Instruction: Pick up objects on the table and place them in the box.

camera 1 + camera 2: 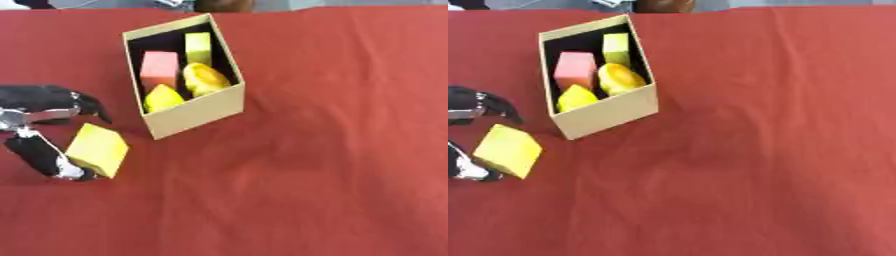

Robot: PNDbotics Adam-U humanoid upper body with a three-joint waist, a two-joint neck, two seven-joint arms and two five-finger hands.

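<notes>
In the left eye view, the left hand (48,127) comes in from the left side, low over the red table (332,150). Its fingers are spread apart, some up top and one part down below, and they are open around a yellow block (96,150). The block is tilted, with one corner pointing up. It sits at the hand's right side, at the fingertips. Whether the block touches the table or hangs just above it, I cannot tell.

Up and to the right of the hand, near the block, stands one tan box (197,111). It is open on top and turned a little askew. Four things lie inside it: one pink block (159,69), one tall yellow-green block (199,47), one round orange-yellow thing (206,77) and one yellow lump (163,97) in the near corner (its shape is too fuzzy to name). They are packed close and touch each other. So there is one block out by the hand and four things in the box.

In the right eye view, much less of the hand shows: only dark finger parts at the left edge, above and below the block. This view shows more bare table on the right. The right hand shows in neither view.
</notes>
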